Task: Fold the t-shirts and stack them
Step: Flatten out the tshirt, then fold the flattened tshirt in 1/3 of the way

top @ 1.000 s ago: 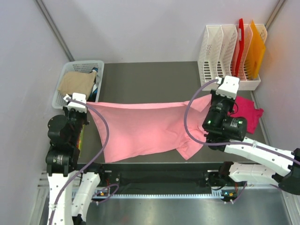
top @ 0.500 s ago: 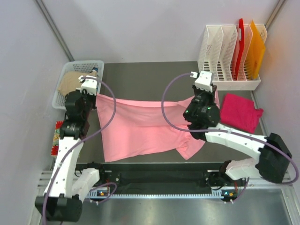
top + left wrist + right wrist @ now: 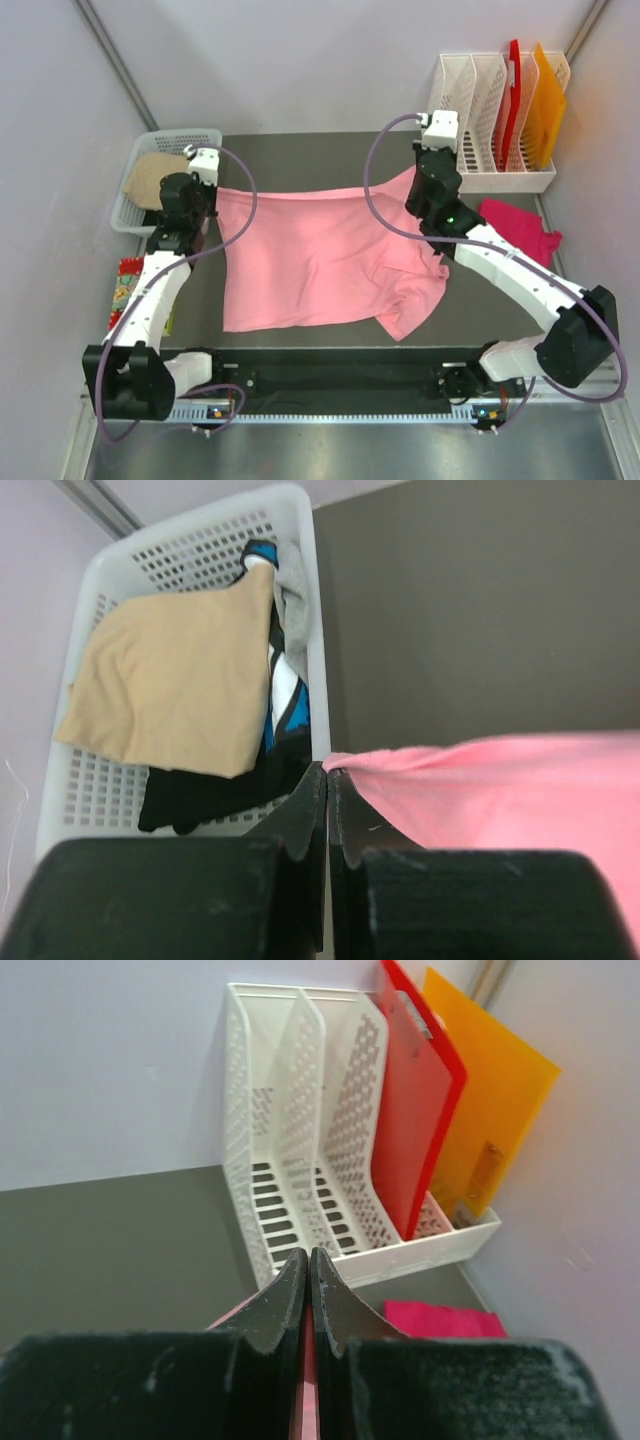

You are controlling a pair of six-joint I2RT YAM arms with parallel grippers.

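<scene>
The salmon-pink t-shirt [image 3: 320, 255] is stretched across the middle of the table, its far edge lifted between the two grippers. My left gripper [image 3: 207, 190] is shut on its far left corner, which shows pinched at the tips in the left wrist view [image 3: 345, 770]. My right gripper [image 3: 425, 170] is shut on its far right corner; pink cloth shows between the jaws in the right wrist view [image 3: 308, 1380]. The deep magenta t-shirt [image 3: 520, 232] lies folded at the right, partly behind my right arm, and also shows in the right wrist view [image 3: 440, 1318].
A white basket [image 3: 135, 165] with tan and dark clothes stands at the far left. A white file rack [image 3: 480, 120] holding a red and an orange board stands at the far right. A small patterned piece [image 3: 124, 290] lies by the left edge.
Both grippers have moved away from the arm bases toward the back of the table, pulling the pink shirt's far edge with them. The shirt now lies farther back and more spread.
</scene>
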